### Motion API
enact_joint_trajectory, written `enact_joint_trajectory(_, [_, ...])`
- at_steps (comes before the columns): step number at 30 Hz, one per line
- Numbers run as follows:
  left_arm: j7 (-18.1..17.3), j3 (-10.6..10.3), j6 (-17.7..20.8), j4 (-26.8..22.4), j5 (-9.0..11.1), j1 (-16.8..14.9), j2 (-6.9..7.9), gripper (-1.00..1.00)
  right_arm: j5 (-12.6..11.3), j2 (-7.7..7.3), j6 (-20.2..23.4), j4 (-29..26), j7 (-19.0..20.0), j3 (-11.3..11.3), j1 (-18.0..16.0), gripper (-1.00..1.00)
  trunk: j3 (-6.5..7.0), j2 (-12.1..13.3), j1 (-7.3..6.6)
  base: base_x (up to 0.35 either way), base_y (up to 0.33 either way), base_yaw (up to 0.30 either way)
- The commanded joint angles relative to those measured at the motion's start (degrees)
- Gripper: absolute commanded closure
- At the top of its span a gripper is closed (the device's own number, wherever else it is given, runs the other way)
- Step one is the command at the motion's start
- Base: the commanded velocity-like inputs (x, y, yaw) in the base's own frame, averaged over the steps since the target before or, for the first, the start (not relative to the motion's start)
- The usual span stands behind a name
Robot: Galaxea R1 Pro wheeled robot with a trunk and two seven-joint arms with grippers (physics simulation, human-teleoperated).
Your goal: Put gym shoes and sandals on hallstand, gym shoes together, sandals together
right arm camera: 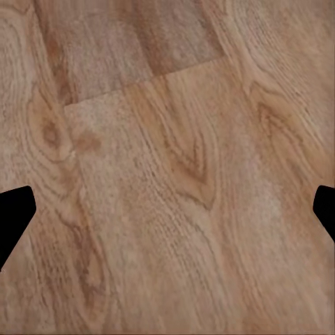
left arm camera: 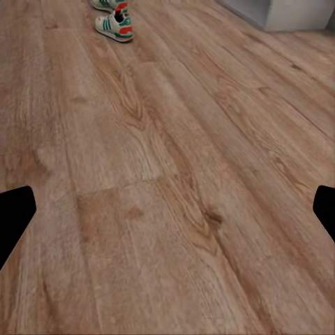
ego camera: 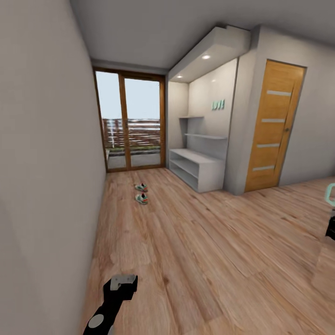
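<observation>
Gym shoes on corridor floor, not yet reached.

We find the two gym shoes [ego camera: 141, 192] one behind the other on the corridor floor [ego camera: 195, 251], well short of the hallstand [ego camera: 197, 170]. Left pincer [left arm camera: 167, 209] and right pincer [right arm camera: 167, 209] hang over bare planks, jaws apart and empty. We judge the shoes light, soft-sided and stiff-soled; hold best taken at the heel collar.

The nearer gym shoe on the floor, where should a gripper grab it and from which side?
Judging from afar: nearer gym shoe sits upright on the corridor floor, apart from the other gym shoe. Come from above, pinching its sides across the opening near the red-orange heel. Finer detail is too small.
</observation>
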Motion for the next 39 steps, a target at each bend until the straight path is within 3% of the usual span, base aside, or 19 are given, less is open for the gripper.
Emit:
enact_joint_trajectory(1, [0.24,-0.10,-0.14,0.02,0.08,-0.03,0.01,-1.00,0.00,0.00,0.07,-0.03,0.02,-0.04,-0.02,-1.00,-0.07,-0.02,0.02,0.346,-0.105,0.000])
enact_joint_trajectory(22, [0.16,-0.02,-0.04,-0.35,0.00,-0.03,0.07,-1.00,-0.39,-0.26,-0.14,-1.19,0.43,-0.13,-0.05,-1.00,-0.07,-0.02,0.02,0.345,-0.105,0.000])
enact_joint_trajectory(24, [0.22,-0.04,0.59,-2.44,0.00,-0.24,0.10,-1.00,-0.33,-0.23,5.35,-10.60,0.09,-0.13,-0.10,-1.00,-0.07,-0.02,0.02,0.345,-0.108,0.000])
enact_joint_trajectory(30, [0.19,-0.10,5.26,-8.21,0.00,-0.91,0.10,-1.00,-0.33,-0.10,22.94,-18.24,0.33,-0.09,-0.11,-1.00,-0.07,-0.02,0.02,0.345,-0.108,0.000])
enact_joint_trajectory(34, [0.17,-0.10,6.92,-10.27,0.17,-1.30,0.10,-1.00,-0.21,-0.04,26.62,-19.20,0.23,-0.02,-0.11,-1.00,-0.07,-0.02,0.02,0.346,-0.107,0.000])
enact_joint_trajectory(39, [0.29,0.07,7.48,-10.76,0.23,-1.41,0.23,-1.00,0.03,0.02,27.64,-19.47,0.06,-0.03,-0.11,-1.00,-0.07,-0.02,0.02,0.345,-0.107,0.000])
